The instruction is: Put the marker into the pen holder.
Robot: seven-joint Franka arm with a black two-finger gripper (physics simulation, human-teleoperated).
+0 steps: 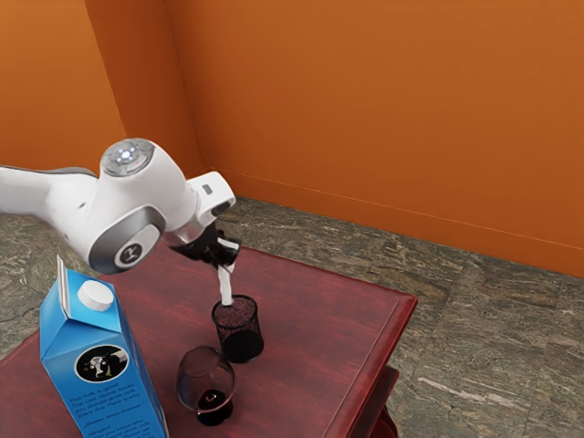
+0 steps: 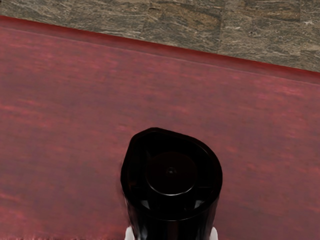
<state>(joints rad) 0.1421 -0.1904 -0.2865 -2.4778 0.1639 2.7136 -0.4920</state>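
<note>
One white, black-ended marker (image 1: 226, 286) in my hand (image 1: 224, 258); below it, one black mesh pen holder (image 1: 240, 343); farther from it, one clear, rounded glass (image 1: 203, 372) and one blue gable-topped carton (image 1: 102, 392); one red wooden table (image 1: 315, 319).

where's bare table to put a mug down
Widest: from the pen holder to the table's edge toward the exterior view's right. Smaller: between pen holder and milk carton, beyond the glass. Crowded: around the glass, and above the pen holder, where the arm reaches.

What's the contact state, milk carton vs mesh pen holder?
Apart: the exterior view shows red tabletop between the milk carton and the mesh pen holder.
</note>
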